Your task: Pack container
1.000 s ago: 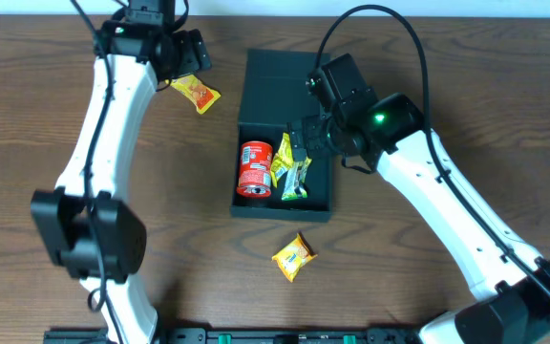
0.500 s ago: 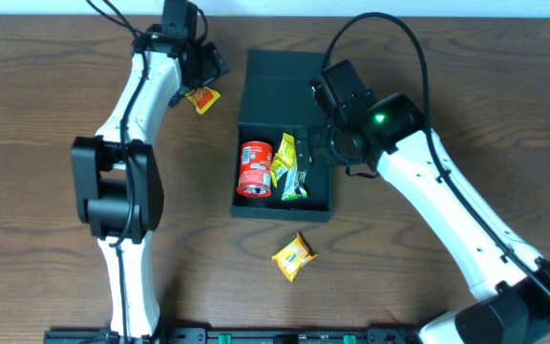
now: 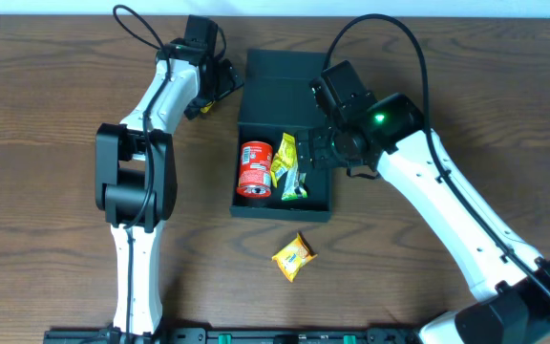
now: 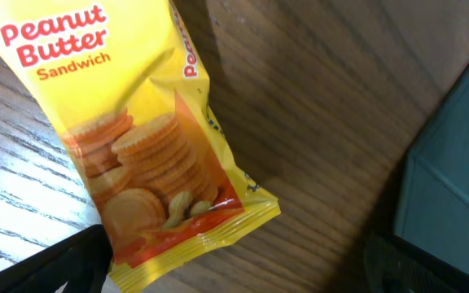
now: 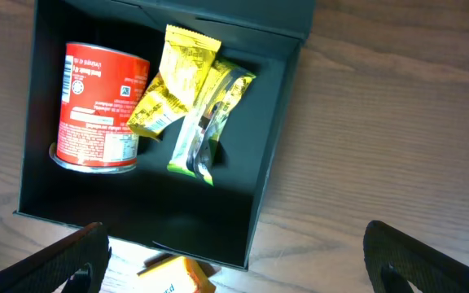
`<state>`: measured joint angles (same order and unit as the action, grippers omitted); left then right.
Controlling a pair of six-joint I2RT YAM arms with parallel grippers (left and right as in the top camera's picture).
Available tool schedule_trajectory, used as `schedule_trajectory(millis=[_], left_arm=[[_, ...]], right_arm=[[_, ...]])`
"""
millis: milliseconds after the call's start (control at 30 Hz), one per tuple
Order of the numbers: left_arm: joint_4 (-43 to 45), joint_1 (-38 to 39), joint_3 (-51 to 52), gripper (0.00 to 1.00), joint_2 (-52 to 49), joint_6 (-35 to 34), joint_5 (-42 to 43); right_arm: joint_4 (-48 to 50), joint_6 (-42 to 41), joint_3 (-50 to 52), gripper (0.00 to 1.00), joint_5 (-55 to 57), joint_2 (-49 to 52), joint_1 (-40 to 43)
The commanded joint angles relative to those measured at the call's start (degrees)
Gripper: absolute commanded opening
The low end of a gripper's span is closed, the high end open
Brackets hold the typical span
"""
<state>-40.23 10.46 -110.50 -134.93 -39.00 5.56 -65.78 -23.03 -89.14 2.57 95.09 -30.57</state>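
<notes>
The container [image 3: 283,212] is located near the centre of the surface [image 3: 46,153]. Its flap lid [image 3: 275,81] is laid open toward the far side, so the interior can be reached from above. A red can [image 3: 254,168] is stowed on its side in the left part. A yellow packet [image 5: 177,77] and a green-edged wrapper [image 5: 206,130] are overlapped beside it, and the right part of the floor is left bare.

The left jaws are spread fully and nothing is held. They are positioned close over a peanut butter sandwich packet [image 4: 137,138], which lies flat on the surface just left of the lid. This placement is judged to be an alignment for a pick.

The right jaws are likewise spread fully and empty. They are held above the container's right side, clear of its contents. A second yellow packet [image 3: 293,257] lies unpacked on the surface near the container's front wall.

The surface is dark brown wood grain, matte and uncovered. Only a pale strip is shown beyond its far edge, so nothing more can be determined of the room.
</notes>
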Motion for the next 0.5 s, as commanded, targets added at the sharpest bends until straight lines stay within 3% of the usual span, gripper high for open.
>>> schedule_trajectory(millis=[0,100,467], left_arm=[[0.6,-0.2,-0.2,1.00,-1.5,-0.5,-2.8],[1.6,-0.2,-0.2,1.00,-1.9,-0.5,-5.1],[3.6,-0.2,-0.2,0.76,-2.4,-6.4,-7.2]], right_arm=[[-0.3,-0.7,-0.1,0.99,0.6,-0.9,-0.2],[-0.3,-0.7,-0.1,0.99,0.6,-0.9,-0.2],[-0.7,-0.5,-0.1,0.99,0.6,-0.9,-0.2]])
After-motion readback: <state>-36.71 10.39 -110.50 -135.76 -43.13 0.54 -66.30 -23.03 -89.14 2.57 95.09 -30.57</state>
